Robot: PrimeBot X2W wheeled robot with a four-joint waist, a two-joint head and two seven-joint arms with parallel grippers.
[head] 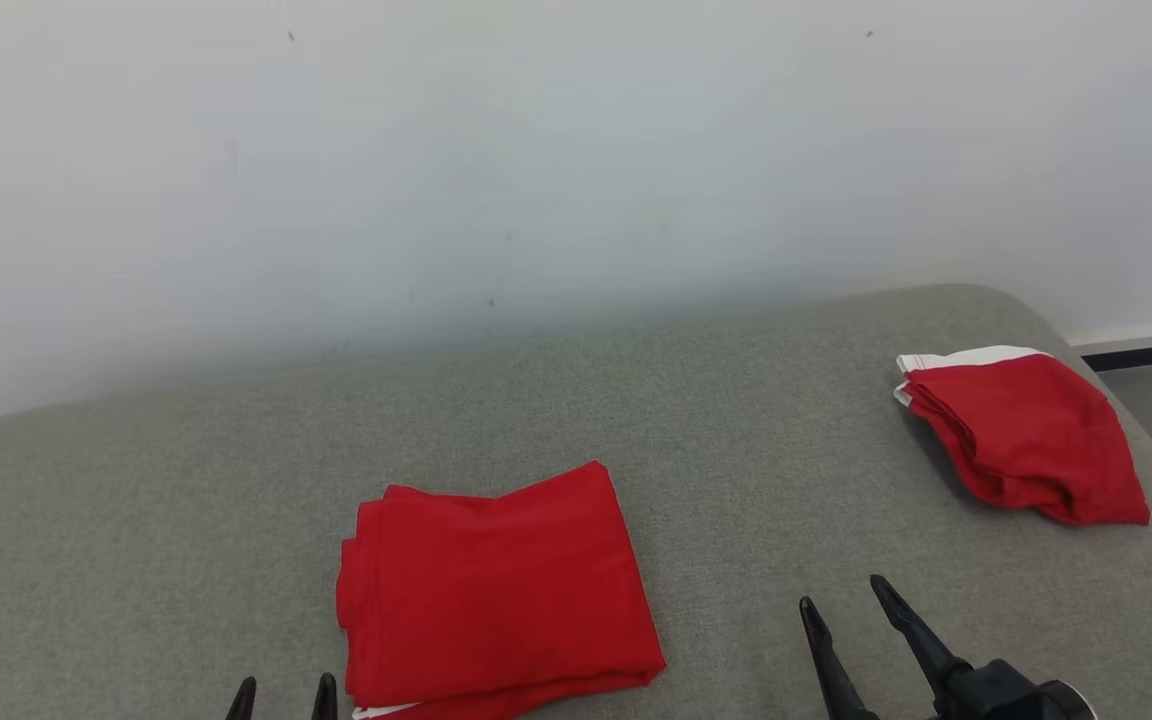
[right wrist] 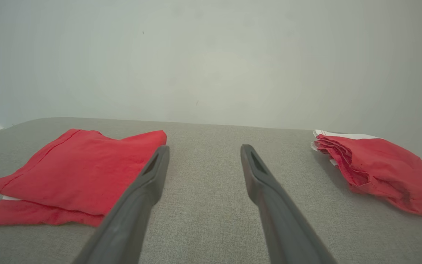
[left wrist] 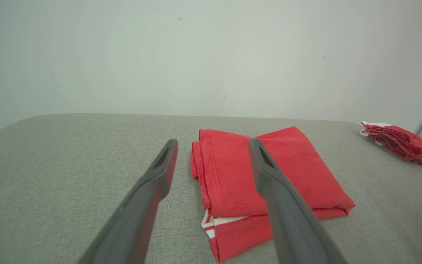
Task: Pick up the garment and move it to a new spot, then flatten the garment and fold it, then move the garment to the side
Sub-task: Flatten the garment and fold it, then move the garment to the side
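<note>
The red garment (head: 496,585) lies folded in the middle of the grey bed (head: 136,520), close to its front edge. Another red pile (head: 1026,435) sits at the bed's far right corner. The left gripper (head: 286,680) and the right gripper (head: 842,592) are at the bed's front edge, both wide open and holding nothing. I think the folding is done, so next a gripper must pinch the garment and carry it to the bed's side.

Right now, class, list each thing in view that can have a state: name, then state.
Centre garment: folded flat on the grey surface, white trim showing underneath, not held.
Far-right garment: loosely folded, rumpled, near the surface's edge, not held.
Left gripper: open, empty.
Right gripper: open, empty, over bare surface.
</note>
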